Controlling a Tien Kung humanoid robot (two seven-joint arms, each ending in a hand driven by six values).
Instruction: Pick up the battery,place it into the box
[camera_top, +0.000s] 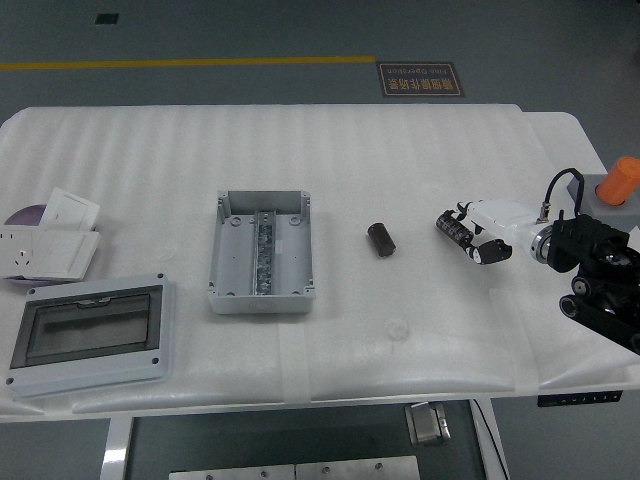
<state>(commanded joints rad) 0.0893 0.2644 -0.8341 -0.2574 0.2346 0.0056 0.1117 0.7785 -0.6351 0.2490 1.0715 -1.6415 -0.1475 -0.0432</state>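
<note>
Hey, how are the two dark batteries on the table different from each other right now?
The middle battery lies free on the white table, nothing touching it; the right battery is at the right robot hand's fingertips, not yet gripped. The middle battery sits nearer the open grey box; the right battery is farther from it. The middle battery shows fully; the right battery is partly hidden by fingers. Both are small dark cylinders outside the box.

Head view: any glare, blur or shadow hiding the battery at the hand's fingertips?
Head view: lighting is even and soft, no glare on the white table; the right hand is sharp, its fingers curled over the battery, which they partly hide; the loose battery and grey box are crisp, with faint shadows.
</note>
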